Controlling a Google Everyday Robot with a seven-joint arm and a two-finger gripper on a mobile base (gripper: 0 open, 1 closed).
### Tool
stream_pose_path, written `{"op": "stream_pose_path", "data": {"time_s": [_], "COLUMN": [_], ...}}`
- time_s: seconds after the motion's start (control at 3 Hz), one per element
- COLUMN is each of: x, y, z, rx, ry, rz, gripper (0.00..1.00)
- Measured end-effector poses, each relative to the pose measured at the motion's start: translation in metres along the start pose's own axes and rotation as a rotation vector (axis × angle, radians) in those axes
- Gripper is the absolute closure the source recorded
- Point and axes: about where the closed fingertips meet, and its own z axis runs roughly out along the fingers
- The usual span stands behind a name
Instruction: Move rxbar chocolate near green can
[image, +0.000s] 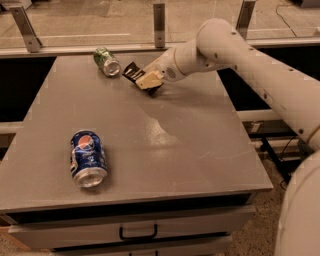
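The green can (106, 60) lies on its side at the far left part of the grey table (190, 145), silver end facing me. The rxbar chocolate (133, 73), a dark flat bar with white lettering, is held tilted just above the table, a short way right of the can. My gripper (147, 81) is shut on the bar's right part, its tan fingers (148, 77) around it. The white arm reaches in from the right.
A blue Pepsi can (88, 158) lies on its side at the near left of the table. A glass rail with metal posts (159, 18) runs along the far edge. A drawer handle (137, 233) shows below the front edge.
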Motion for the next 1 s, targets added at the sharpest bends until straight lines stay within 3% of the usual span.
{"op": "stream_pose_path", "data": {"time_s": [0.33, 1.0], "x": [-0.005, -0.011], "y": [-0.007, -0.014], "z": [0.023, 0.037], "rx": [0.036, 0.078], "ry": [-0.002, -0.006], "rz": [0.016, 0.038], "gripper": [0.83, 0.36]}}
